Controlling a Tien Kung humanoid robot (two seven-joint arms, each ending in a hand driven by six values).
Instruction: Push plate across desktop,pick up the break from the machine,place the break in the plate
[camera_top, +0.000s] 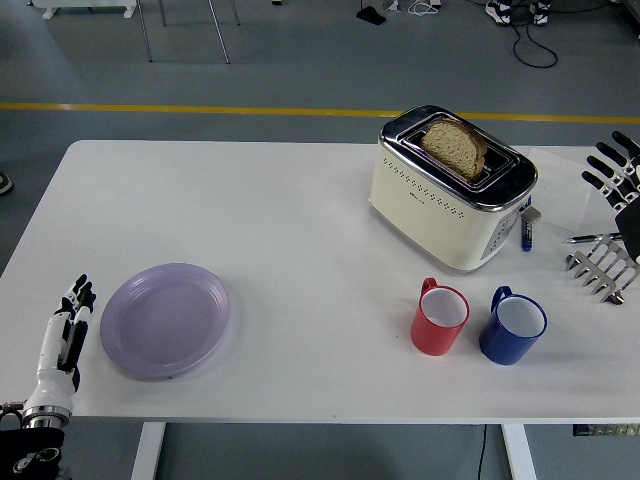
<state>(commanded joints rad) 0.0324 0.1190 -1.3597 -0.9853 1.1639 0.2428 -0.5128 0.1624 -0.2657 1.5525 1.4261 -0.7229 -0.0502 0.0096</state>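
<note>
A lilac plastic plate (165, 319) lies on the white table (280, 220) at the front left. My left hand (66, 330) stands just to its left near the table's front edge, fingers straight and holding nothing, a small gap from the plate's rim. A cream and chrome toaster (452, 186) stands at the back right with a slice of brown bread (455, 146) sticking up from its slot. My right hand (615, 176) hovers at the right edge, fingers spread, well right of the toaster.
A red mug (440, 317) and a blue mug (513, 325) stand side by side in front of the toaster. A metal toast rack (603, 265) sits at the right edge below my right hand. A small blue object (526, 230) lies beside the toaster.
</note>
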